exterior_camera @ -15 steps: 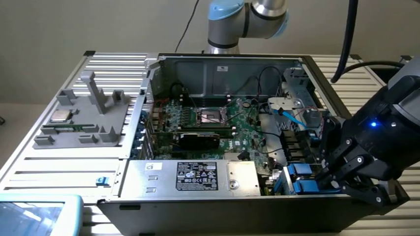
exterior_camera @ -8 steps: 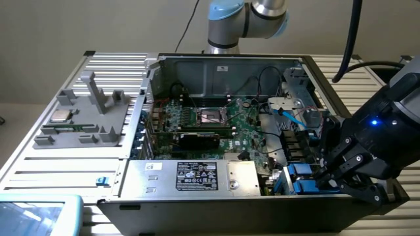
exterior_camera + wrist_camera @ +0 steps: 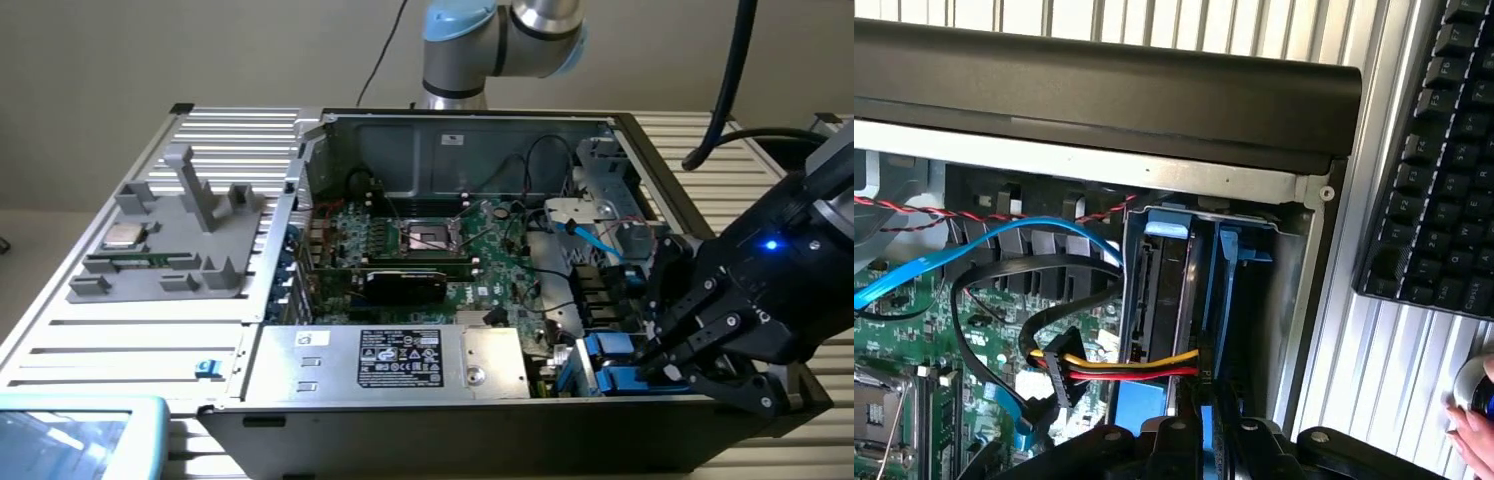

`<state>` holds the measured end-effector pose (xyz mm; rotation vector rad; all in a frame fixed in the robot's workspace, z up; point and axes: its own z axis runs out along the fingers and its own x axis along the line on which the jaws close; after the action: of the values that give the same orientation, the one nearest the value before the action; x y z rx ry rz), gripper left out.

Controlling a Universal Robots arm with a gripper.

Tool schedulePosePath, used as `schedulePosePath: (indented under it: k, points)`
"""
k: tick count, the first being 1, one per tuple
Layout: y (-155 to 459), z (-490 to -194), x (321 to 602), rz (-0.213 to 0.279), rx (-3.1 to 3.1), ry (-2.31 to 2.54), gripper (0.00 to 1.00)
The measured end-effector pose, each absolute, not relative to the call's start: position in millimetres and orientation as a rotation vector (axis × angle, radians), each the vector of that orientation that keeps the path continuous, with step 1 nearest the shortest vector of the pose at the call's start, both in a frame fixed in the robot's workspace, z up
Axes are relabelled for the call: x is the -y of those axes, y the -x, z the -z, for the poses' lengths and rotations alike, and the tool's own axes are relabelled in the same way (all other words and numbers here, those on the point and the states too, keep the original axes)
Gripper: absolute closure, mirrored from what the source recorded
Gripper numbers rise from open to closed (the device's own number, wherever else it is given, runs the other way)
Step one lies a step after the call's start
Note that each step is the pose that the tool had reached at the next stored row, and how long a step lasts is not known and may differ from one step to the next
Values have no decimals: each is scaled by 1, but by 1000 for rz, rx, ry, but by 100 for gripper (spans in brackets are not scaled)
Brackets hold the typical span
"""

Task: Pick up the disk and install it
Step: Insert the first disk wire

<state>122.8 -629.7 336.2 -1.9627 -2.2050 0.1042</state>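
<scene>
The disk [image 3: 1162,300] stands on edge in the drive bay at the corner of the open computer case [image 3: 454,140], its blue carrier frame [image 3: 1166,228] showing at the end. In the exterior view the blue carrier [image 3: 622,380] sits at the case's front corner on that view's right. My gripper [image 3: 663,362] reaches down right over that bay. In the wrist view my gripper [image 3: 1201,410] has its black fingers close together on the disk's thin edge, with a strip of blue between them.
A silver power supply with a black label [image 3: 400,362] lies beside the bay. Yellow, red and black power wires [image 3: 1124,365] and a blue data cable [image 3: 974,250] run close to the disk. A keyboard [image 3: 1444,150] and a person's hand [image 3: 1474,430] lie outside the case. A grey parts fixture [image 3: 174,240] stands on the exterior view's left.
</scene>
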Motion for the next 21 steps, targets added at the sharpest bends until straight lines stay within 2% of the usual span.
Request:
schedulePosePath:
  k: [21]
  points:
    - [-138,-337,627,-154,2176,1952,83]
